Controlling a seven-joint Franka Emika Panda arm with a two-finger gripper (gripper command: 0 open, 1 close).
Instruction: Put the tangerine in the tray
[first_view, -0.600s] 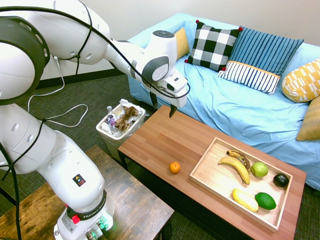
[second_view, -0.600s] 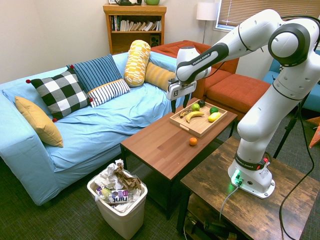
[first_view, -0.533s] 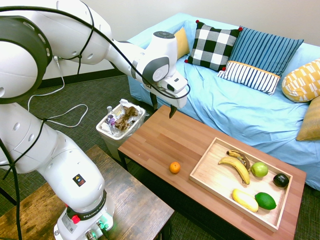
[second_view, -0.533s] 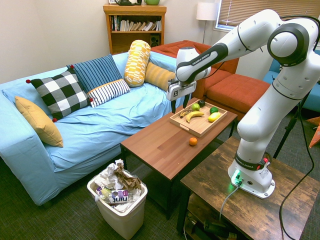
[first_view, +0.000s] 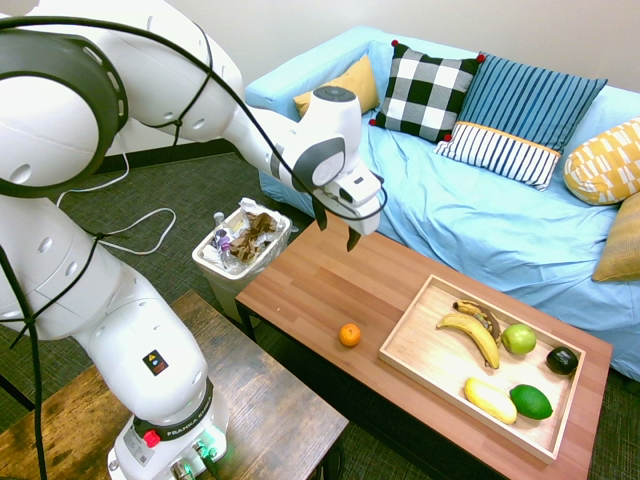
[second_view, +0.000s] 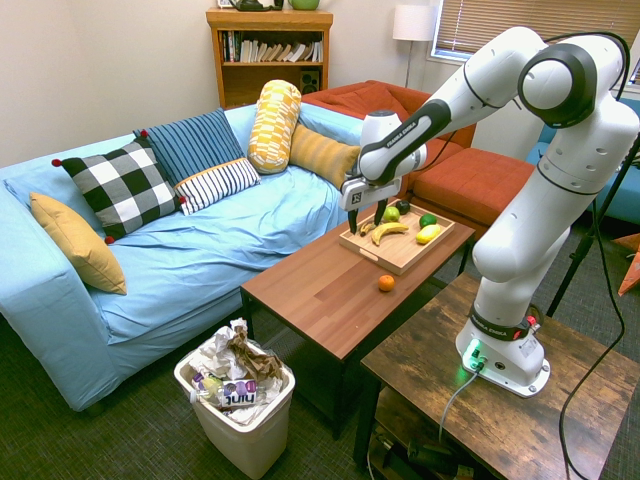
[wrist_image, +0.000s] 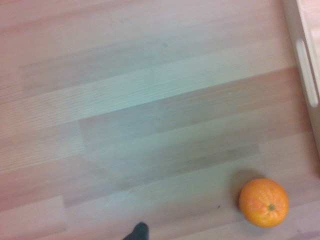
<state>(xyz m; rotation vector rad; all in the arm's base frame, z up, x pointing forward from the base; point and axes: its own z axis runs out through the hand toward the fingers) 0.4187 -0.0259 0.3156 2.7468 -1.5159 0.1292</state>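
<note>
The small orange tangerine (first_view: 349, 335) (second_view: 386, 283) (wrist_image: 263, 203) lies on the reddish-brown table (first_view: 310, 280), near its front edge, a short way from the tray. The light wooden tray (first_view: 410, 345) (second_view: 398, 255) sits on the table's other half and holds bananas, a green apple, a lime, a yellow fruit and a dark fruit. My gripper (first_view: 338, 226) (second_view: 366, 219) hangs open and empty above the table, on the sofa side, well above and away from the tangerine. The wrist view shows the tray's edge (wrist_image: 306, 75).
A blue sofa (first_view: 480, 210) with several pillows runs along the table's far side. A white bin (first_view: 240, 245) full of rubbish stands on the floor by the table's end. A darker wooden table (first_view: 270, 410) bears the arm's base.
The gripper has moved a little lower and further over the table, toward the tangerine's side. The tangerine and the tray have not moved.
</note>
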